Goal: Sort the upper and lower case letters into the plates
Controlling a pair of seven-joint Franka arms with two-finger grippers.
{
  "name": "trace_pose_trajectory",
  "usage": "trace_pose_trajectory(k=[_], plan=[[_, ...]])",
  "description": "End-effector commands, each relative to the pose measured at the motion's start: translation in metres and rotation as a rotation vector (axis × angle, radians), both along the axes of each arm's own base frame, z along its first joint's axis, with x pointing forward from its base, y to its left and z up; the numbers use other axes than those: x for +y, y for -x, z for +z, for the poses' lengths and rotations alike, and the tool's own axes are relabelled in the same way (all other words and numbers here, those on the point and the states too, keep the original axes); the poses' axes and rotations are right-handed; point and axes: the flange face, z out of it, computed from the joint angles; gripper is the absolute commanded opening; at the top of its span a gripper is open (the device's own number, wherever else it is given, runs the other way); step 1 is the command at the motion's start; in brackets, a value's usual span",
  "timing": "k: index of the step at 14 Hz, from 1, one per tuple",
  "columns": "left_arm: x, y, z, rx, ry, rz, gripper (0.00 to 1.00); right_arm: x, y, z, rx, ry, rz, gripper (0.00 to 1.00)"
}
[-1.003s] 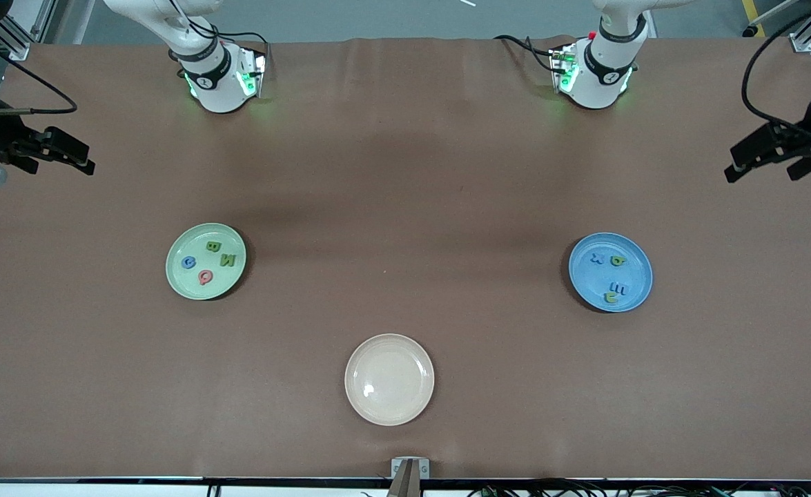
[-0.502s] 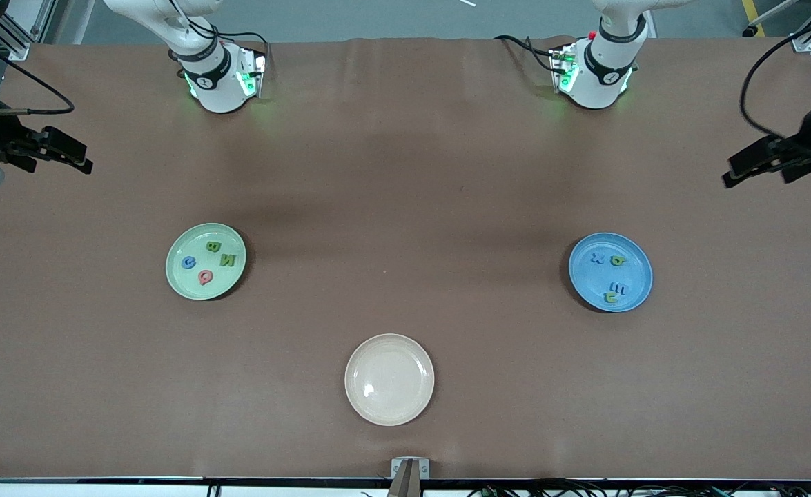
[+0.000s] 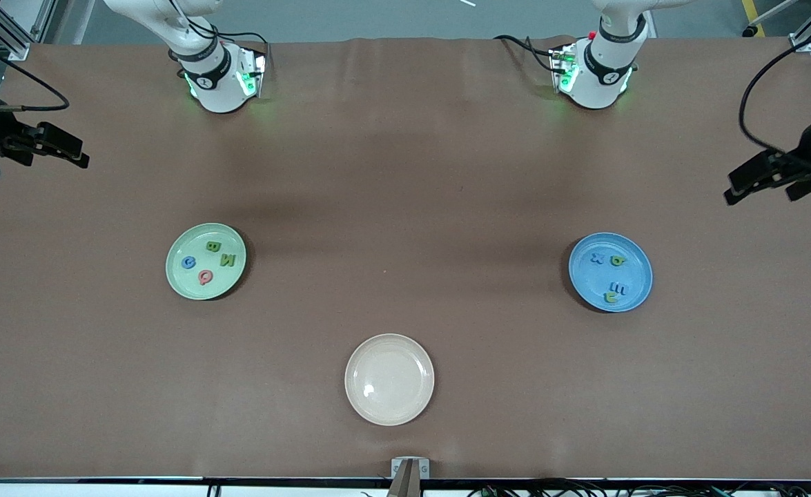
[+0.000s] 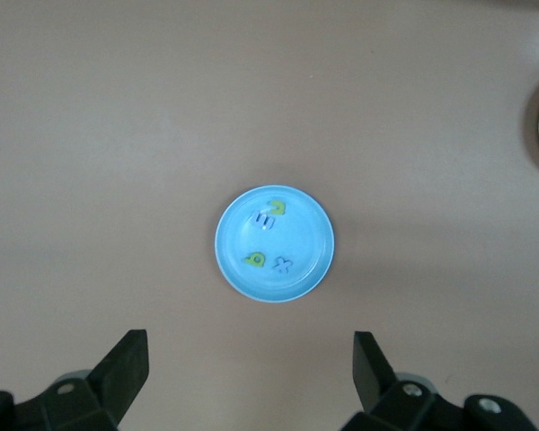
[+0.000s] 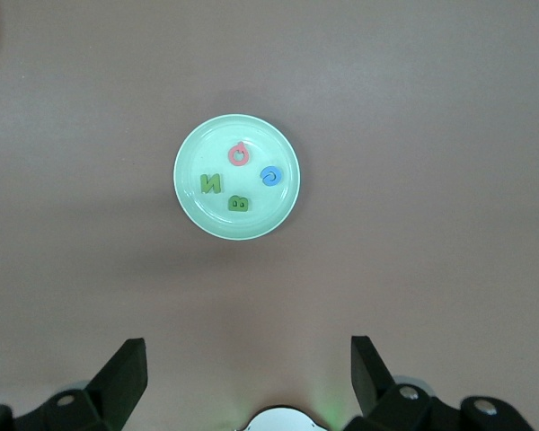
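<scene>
Green plate (image 3: pixel 206 261) mid-left and blue plate (image 3: pixel 610 272) mid-right each hold four letters, cream plate (image 3: pixel 389 379) bare – left gripper (image 3: pixel 764 181) and right gripper (image 3: pixel 52 146) (both spread, empty) at frame edges – best just park clear.

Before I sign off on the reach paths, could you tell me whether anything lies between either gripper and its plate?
Nothing visible does. The left gripper hangs open, with only bare cloth between it and the blue plate. The right gripper, also open, has only bare cloth toward the green plate.
</scene>
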Motion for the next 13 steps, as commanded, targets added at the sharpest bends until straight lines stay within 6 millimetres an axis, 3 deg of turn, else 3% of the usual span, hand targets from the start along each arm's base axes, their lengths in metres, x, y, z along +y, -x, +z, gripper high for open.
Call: trace_pose_trajectory(k=[1, 2, 7, 9, 13], plan=[[-0.008, 0.001, 0.012, -0.022, -0.017, -0.031, 1.0, -0.002, 0.003, 0.005, 0.004, 0.014, -0.001, 1.0], [-0.017, 0.001, 0.012, -0.024, -0.018, -0.045, 1.0, -0.001, 0.003, 0.005, 0.006, 0.014, 0.001, 1.0], [-0.019, 0.001, 0.014, -0.032, -0.05, -0.054, 1.0, -0.003, 0.007, 0.005, 0.018, 0.015, -0.005, 1.0], [-0.029, 0.0, 0.012, -0.034, -0.047, -0.071, 1.0, -0.013, 0.009, 0.006, 0.023, 0.013, -0.026, 1.0], [-0.022, 0.0, 0.012, -0.027, -0.044, -0.062, 1.0, -0.016, 0.011, 0.011, 0.035, 0.011, -0.044, 1.0]])
